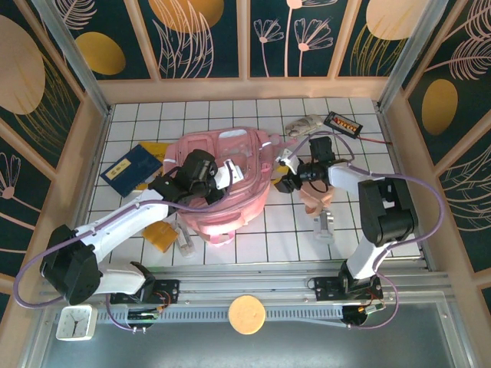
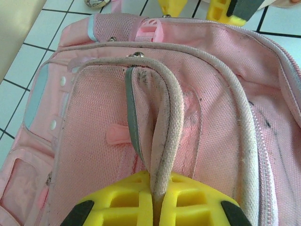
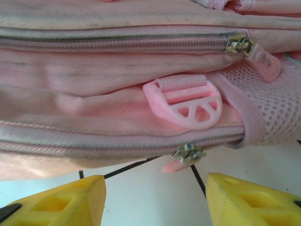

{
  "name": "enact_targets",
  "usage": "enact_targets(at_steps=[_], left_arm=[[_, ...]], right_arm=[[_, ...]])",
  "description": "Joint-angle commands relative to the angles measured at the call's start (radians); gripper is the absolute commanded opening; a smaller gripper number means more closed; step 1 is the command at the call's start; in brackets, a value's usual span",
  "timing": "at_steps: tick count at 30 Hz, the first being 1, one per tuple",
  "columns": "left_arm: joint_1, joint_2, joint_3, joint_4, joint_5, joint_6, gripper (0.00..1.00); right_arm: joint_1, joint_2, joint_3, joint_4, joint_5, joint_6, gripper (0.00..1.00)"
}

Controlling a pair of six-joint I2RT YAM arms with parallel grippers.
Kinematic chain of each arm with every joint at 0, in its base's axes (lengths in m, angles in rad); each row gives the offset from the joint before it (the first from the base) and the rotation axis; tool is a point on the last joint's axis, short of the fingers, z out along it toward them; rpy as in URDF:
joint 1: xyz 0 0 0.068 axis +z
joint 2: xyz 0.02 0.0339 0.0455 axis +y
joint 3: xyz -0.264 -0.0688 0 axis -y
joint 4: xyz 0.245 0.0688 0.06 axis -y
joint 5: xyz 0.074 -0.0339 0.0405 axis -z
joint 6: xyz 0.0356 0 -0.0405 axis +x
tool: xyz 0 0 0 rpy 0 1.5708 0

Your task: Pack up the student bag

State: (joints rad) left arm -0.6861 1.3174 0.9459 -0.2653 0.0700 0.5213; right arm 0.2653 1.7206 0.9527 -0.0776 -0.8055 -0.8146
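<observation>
1. At the left of the tiled table (image 1: pixel 265 244) you have a dark blue book (image 1: pixel 132 169) lying flat. It is near the student bag's left side but apart from it.
2. Your left gripper (image 1: pixel 228 175) sits over the top of the bag. In the left wrist view it (image 2: pixel 157 200) is closed tight, and its yellow fingers (image 2: pixel 120 205) pinch a raised fold of pink mesh edged with grubby corded piping. The fold stands up between the jaws and runs away from them.
3. The student bag (image 1: pixel 230 153) lies at the middle of the table between your two arms. It is slumped flat, with its pale strips and front pockets facing up.
4. Your right gripper (image 1: pixel 286 178) is at the bag's right edge. In the right wrist view it (image 3: pixel 155 200) stands partly open, its yellow fingers (image 3: pixel 66 200) well apart over bare white tile. Nothing is held.
5. Just beyond those jaws is the bag's side wall (image 3: pixel 94 80), which shows two closed zip lines. A pink buckle (image 3: pixel 188 101) sits between them, and the lower zip pull (image 3: pixel 187 154) hangs just above the tile.
6. To the right, a beige pouch (image 1: pixel 313 201) lies partly under the right arm, near the bag.
</observation>
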Motion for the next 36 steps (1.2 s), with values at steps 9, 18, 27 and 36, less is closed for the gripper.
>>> enact_targets(at_steps=[9,18,27,36], left_arm=[[0.011,-0.051,0.022,0.077,0.014,0.038,0.0],[0.014,-0.067,0.021,0.074,0.005,0.04,0.0],[0.017,-0.068,0.015,0.084,-0.017,0.039,0.0],[0.016,-0.05,0.006,0.105,-0.101,0.014,0.0]], right_arm=[[0.015,0.077,0.085,0.074,0.04,0.011,0.59],[0.018,0.115,0.134,0.06,0.058,0.028,0.44],[0.025,0.053,0.103,0.01,0.096,-0.003,0.01],[0.032,-0.062,0.03,-0.051,0.084,-0.01,0.0]])
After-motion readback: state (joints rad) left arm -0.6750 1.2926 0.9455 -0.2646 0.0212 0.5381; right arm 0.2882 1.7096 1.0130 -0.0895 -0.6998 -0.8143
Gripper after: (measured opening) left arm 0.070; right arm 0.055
